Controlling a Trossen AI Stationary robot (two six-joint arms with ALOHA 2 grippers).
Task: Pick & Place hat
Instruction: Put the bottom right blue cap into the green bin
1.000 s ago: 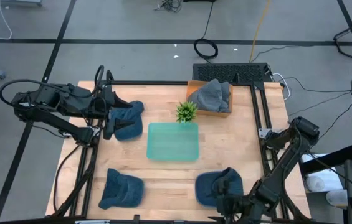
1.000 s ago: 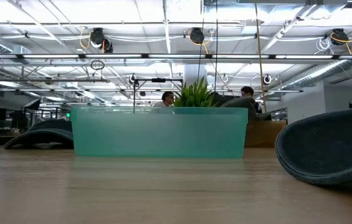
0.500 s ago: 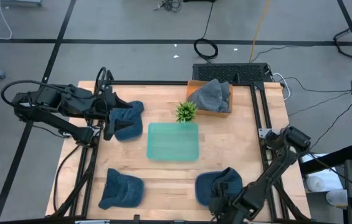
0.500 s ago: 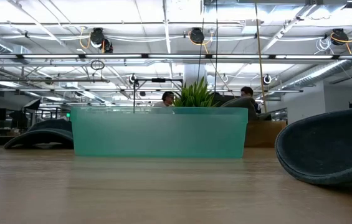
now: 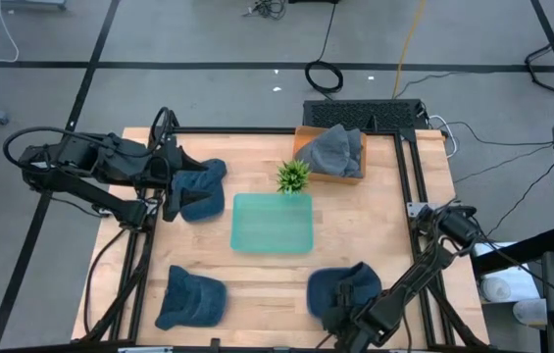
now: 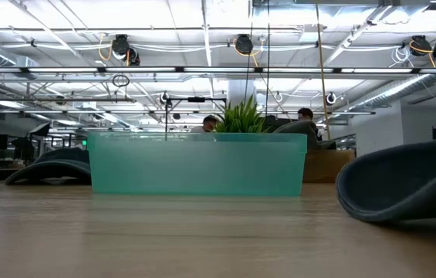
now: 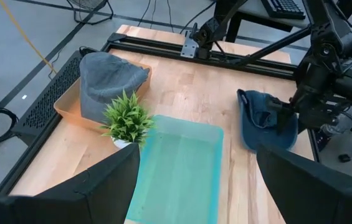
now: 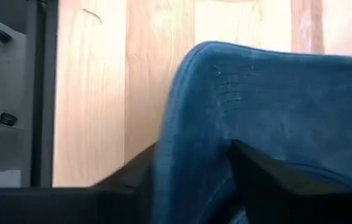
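Right wrist view | hat [image 8: 269,106] brim between fingers [image 8: 132,180] | grip unclear

I am working at a wooden desk [image 5: 355,211] that is standing on a grey floor [image 5: 208,34] crossed by dark lines. Cables [image 5: 324,75] are lying coiled on the floor beyond the desk's far edge. Ahead of me, pipes and round lamps [image 6: 120,48] are hanging under a bright ceiling [image 6: 202,15], and two people [image 6: 305,116] are sitting at workstations far behind.
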